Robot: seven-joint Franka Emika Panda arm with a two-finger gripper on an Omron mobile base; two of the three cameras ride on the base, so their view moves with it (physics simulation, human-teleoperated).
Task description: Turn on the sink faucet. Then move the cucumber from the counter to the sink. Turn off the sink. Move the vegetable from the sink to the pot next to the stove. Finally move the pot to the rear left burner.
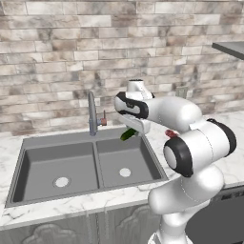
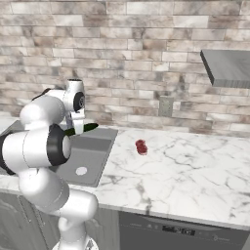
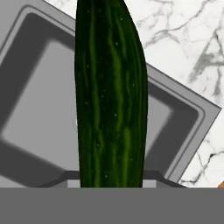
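Tool [image 1: 132,132] is clamped on the cucumber [image 1: 127,135], carried lengthwise above the right basin of the sink [image 1: 57,164] near its back rim, judged positioned for release under the faucet [image 1: 92,114].

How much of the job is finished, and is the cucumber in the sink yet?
Not yet. The hand has lifted the cucumber off the counter and holds it above the sink. Still left: dropping it in, shutting the faucet, then the pot and stove steps.

Both sink [image 1: 57,162] basins lie open below; only the faucet [image 1: 92,114] rises at the back rim.
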